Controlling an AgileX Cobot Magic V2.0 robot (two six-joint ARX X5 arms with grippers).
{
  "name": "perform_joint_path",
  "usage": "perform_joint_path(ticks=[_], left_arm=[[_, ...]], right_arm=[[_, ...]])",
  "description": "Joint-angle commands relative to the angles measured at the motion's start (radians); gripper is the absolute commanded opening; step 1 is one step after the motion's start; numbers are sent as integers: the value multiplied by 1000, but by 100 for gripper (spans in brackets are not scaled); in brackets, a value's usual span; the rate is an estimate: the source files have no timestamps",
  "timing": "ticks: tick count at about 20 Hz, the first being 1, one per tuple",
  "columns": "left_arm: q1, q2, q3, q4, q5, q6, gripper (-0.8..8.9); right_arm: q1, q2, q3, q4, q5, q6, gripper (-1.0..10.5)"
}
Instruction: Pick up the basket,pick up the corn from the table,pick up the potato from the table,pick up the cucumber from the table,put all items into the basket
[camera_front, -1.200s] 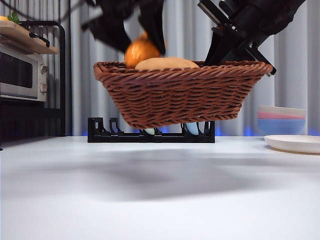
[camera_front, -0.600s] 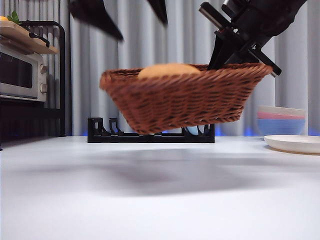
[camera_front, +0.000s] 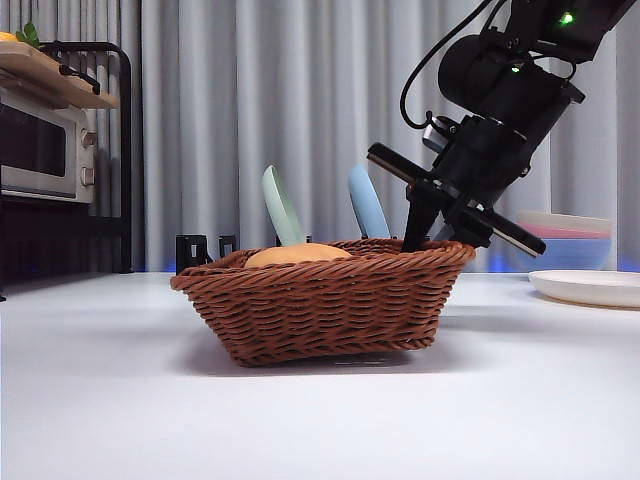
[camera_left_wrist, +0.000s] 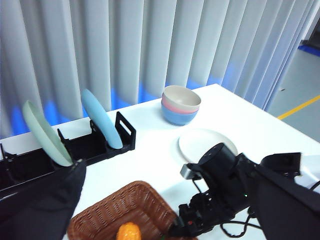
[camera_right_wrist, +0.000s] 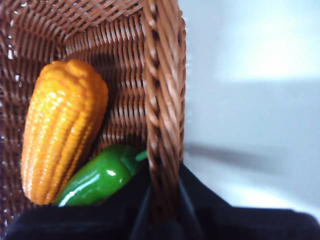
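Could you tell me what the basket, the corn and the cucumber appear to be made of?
The basket looks like woven brown wicker, matte, with visible strands and a braided rim; the right gripper is shut on that rim. The corn is glossy orange-yellow with moulded kernel rows, probably plastic. The cucumber is smooth dark green with a sharp highlight, likely plastic too.

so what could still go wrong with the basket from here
The right gripper is clamped on the basket rim; if it lifts or swings away before opening, the basket could tip or drag across the table. The corn and cucumber lie loose against that wall and could roll out.
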Motion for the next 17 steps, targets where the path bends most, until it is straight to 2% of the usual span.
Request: perform_joint_path(ticks=[1,3,4,6,8,10,11,12,13,15,16,17], left_arm=[[-1,5,0,-7,-6,30,647],[-1,8,0,-11,-10,60,647],[-1,8,0,-19,-25,83,647],[-1,8,0,-59,-91,135,646],[-1,8,0,-137,-225,233,632],[-1,13,0,-250,-392,311,496],[-1,16,0,-299,-430,320,441],[6,16,0,-355,-438,320,345],[18,16,0,-390,-431,319,242],[46,16,0,-431,-386,315,-3],[52,16,0,-434,-338,314,-8],[52,16,0,-428,-306,312,-9]], right_arm=[[0,-8,3,-12,-5,0,284],[-14,-26,3,-31,-4,-2,452],[-22,-40,3,-38,-5,-18,485],[-40,-87,3,-47,-5,-48,481],[-62,-160,4,-50,-6,-102,475],[-80,-258,4,-52,-5,-164,472],[-88,-303,4,-52,-5,-195,468],[-97,-357,4,-53,-4,-233,467],[-100,-400,4,-53,-3,-272,432],[-100,-485,4,-64,-3,-334,162],[-100,-523,4,-79,-1,-361,-2],[-100,-541,3,-88,0,-379,-16]])
